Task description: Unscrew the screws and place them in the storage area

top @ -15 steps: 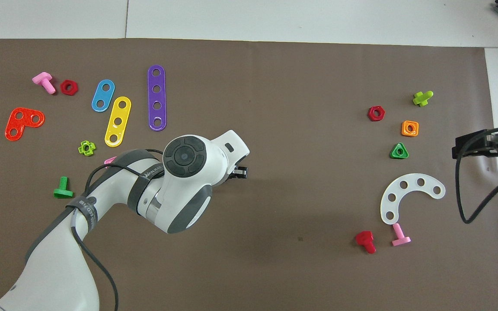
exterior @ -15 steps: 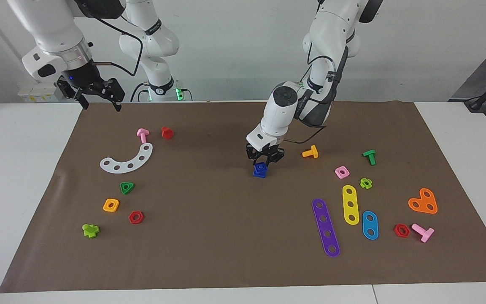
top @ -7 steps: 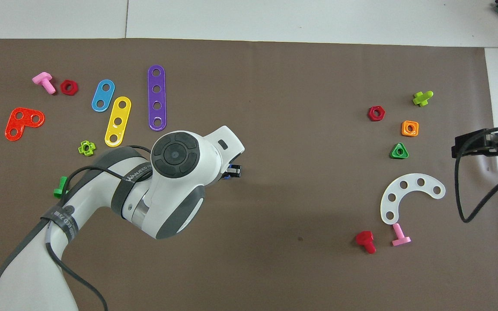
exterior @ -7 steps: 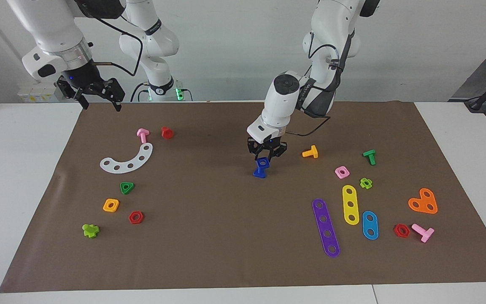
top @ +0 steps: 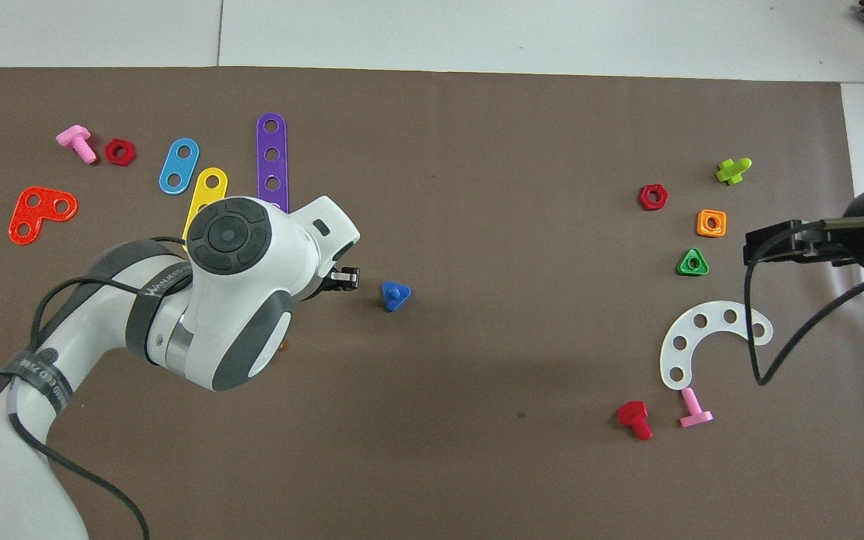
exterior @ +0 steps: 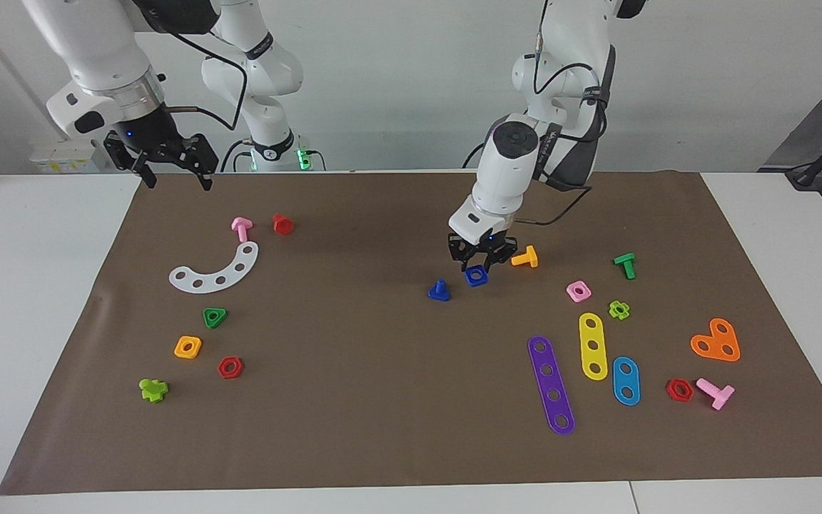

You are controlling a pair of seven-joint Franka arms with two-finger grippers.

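The dark-blue screw (exterior: 439,290) (top: 395,295) stands alone on its flat head at the middle of the brown mat, shaft up. Beside it, toward the left arm's end, my left gripper (exterior: 477,267) (top: 343,278) is shut on a blue square nut (exterior: 476,275), held low over the mat. The storage area (exterior: 197,310) lies toward the right arm's end, with a white curved strip (exterior: 215,269), green triangle nut (exterior: 214,317), orange square nut (exterior: 188,347) and red hexagon nut (exterior: 230,368). My right gripper (exterior: 168,170) (top: 781,246) waits open above the mat's edge there.
An orange bolt (exterior: 525,257), pink square nut (exterior: 578,290) and green bolt (exterior: 624,265) lie close to the left gripper. Purple (exterior: 551,384), yellow (exterior: 592,345) and blue (exterior: 625,380) strips lie farther out. A pink bolt (exterior: 241,228) and red bolt (exterior: 282,224) sit by the white strip.
The left gripper lifted the blue nut off the screw and carried it toward the left arm's end; the screw stayed standing on the mat. The right gripper shifted slightly.
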